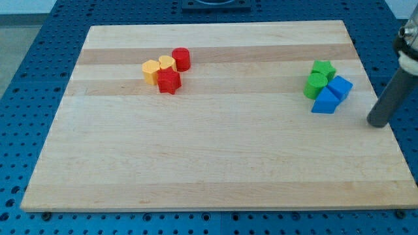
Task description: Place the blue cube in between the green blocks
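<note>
Blue cube (340, 87) sits on the desk (209, 156) near the view's right edge, turned so one corner points toward the view's bottom; being a cube, it shows us no long axis. It touches the blue wedge-shaped block (324, 102) on its lower left and the green cylinder (315, 85) on its left. The green star-shaped block (322, 68) lies just above that cylinder. Wide open wood stretches left and toward the view's bottom; only a narrow strip separates the cluster from the right edge. Our tip (377, 123) rests there, right of and slightly below both blue blocks, apart from them. We carry no gripper. Far left, yellow blocks (159, 68), a red cylinder (181, 59) and a red star (168, 81) huddle together.
</note>
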